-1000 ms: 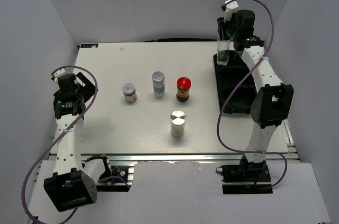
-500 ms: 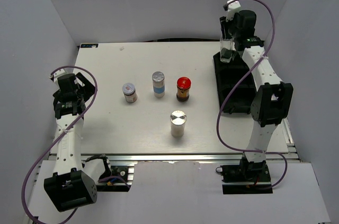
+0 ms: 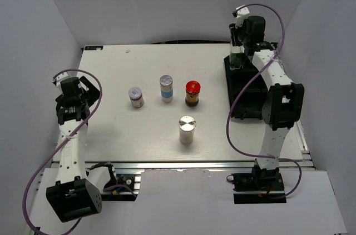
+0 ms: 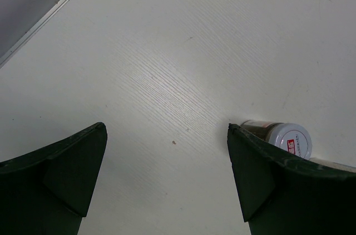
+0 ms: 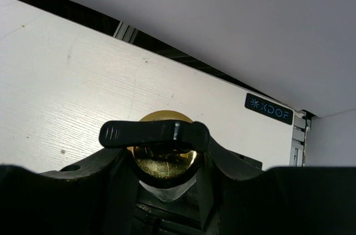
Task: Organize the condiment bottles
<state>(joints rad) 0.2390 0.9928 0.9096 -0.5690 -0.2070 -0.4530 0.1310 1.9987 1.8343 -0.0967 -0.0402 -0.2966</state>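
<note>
My right gripper (image 3: 238,46) is shut on a clear glass bottle (image 3: 237,58) and holds it upright at the far end of the black tray (image 3: 245,99). Its gold pourer top (image 5: 164,157) sits between my fingers (image 5: 105,174) in the right wrist view. The second glass bottle is out of view. On the table stand the small red-and-white-lidded jar (image 3: 136,97), the blue-labelled shaker (image 3: 166,88), the red-lidded dark jar (image 3: 192,93) and the silver-capped white shaker (image 3: 187,129). My left gripper (image 3: 87,88) is open and empty at the left edge (image 4: 167,140); the small jar (image 4: 286,138) shows beside its right finger.
The tray runs along the table's right side, with dark compartments nearer than the held bottle. The four standing containers cluster mid-table. Grey walls enclose the left, back and right. An XDOF label (image 5: 269,109) marks the table's far edge.
My right gripper has lowered the glass bottle slightly. The left arm and the four standing containers have not moved.
</note>
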